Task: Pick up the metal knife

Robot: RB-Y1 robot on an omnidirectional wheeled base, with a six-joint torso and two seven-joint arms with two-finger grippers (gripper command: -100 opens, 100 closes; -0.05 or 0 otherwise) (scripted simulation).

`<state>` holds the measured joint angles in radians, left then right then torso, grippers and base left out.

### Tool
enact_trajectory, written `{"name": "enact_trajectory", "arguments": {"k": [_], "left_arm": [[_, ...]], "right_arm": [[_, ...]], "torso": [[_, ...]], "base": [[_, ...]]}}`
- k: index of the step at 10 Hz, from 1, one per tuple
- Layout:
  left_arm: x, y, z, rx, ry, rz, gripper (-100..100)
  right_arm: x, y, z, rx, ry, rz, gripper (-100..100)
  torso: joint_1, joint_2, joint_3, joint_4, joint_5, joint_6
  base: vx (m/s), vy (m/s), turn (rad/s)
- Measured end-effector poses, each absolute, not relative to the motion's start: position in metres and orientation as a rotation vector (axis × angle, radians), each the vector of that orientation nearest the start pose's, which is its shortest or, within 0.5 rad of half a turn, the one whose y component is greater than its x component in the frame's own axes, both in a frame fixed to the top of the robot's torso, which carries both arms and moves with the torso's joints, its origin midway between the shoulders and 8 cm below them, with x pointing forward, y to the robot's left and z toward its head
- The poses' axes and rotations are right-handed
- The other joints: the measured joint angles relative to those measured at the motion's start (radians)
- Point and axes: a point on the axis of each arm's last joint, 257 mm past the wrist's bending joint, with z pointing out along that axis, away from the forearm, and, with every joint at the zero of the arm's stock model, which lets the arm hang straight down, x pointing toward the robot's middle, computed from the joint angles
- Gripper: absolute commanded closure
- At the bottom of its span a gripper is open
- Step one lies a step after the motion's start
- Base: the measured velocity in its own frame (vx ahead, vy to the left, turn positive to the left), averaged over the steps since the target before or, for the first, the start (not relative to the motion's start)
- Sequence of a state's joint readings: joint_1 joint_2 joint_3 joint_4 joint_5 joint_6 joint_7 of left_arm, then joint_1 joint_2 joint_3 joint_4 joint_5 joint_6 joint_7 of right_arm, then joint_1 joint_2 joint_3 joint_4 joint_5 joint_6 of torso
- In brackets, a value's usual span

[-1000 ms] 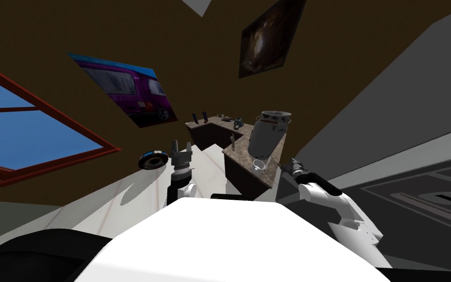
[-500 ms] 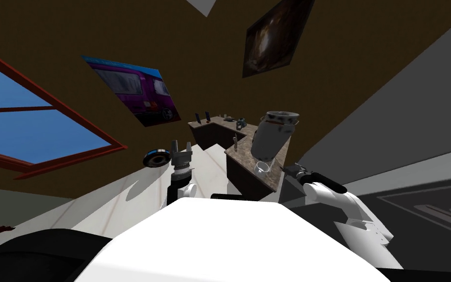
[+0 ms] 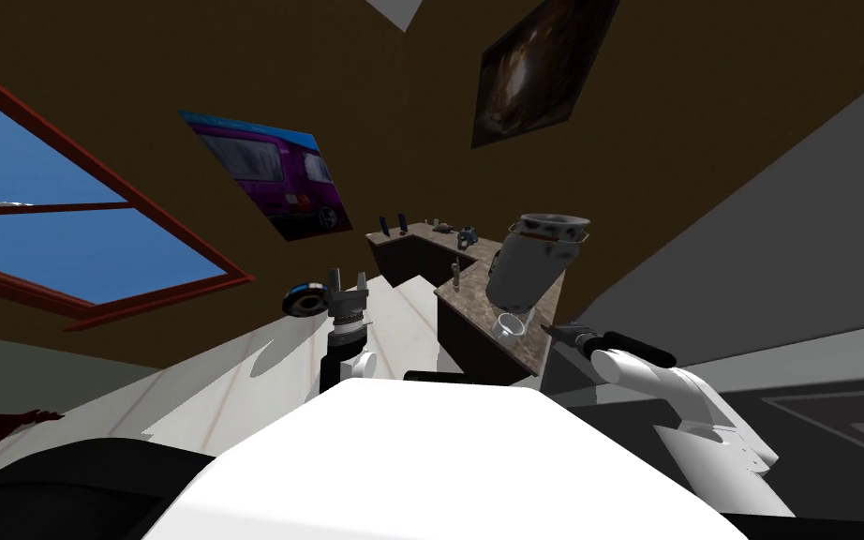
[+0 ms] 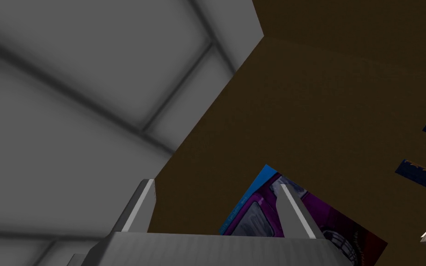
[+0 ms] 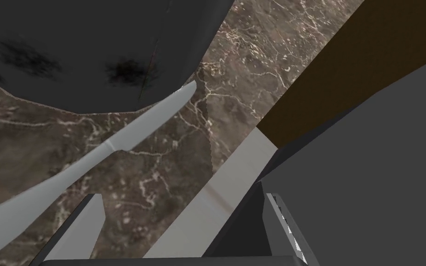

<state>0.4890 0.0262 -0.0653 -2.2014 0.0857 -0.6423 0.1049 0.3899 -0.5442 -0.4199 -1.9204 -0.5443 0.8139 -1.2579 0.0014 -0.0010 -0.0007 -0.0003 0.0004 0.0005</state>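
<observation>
A plain grey knife (image 5: pixel 92 159) lies flat on the brown marbled counter (image 5: pixel 170 152), its tip reaching under a dark vessel (image 5: pixel 82 51). My right gripper (image 5: pixel 182 221) hovers open just off the knife's handle end, one finger (image 5: pixel 85 226) beside the handle, the other finger (image 5: pixel 283 221) past the counter's edge. In the head view the right gripper (image 3: pixel 559 332) sits at the near end of the counter (image 3: pixel 477 300), beside a large grey can (image 3: pixel 533 262). My left gripper (image 3: pixel 347 281) is raised in front of me, open and empty.
A clear glass cup (image 3: pixel 509 326) stands on the counter below the grey can. Small items (image 3: pixel 463 236) sit at the counter's far end. A grey wall (image 3: pixel 749 234) runs close on the right. A dark round object (image 3: pixel 305 301) shows next to the left gripper.
The whole head view has swung, so I have turned; the counter and can sit slightly further right. My right arm has shifted right, staying at the counter's near end.
</observation>
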Motion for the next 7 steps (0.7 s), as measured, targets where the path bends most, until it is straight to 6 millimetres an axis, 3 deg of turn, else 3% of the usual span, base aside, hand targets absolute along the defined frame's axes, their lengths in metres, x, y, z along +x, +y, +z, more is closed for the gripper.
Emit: {"name": "enact_trajectory", "arguments": {"k": [7], "left_arm": [[0.337, 0.266, 0.018, -0.684, 0.498, -1.534, 0]], "right_arm": [[0.325, -0.556, -0.305, -3.155, 0.276, -1.173, -100]], "torso": [[0.0, 0.0, 0.0, 0.0, 0.0, 0.0]], "base": [[0.018, 0.015, 0.053]]}}
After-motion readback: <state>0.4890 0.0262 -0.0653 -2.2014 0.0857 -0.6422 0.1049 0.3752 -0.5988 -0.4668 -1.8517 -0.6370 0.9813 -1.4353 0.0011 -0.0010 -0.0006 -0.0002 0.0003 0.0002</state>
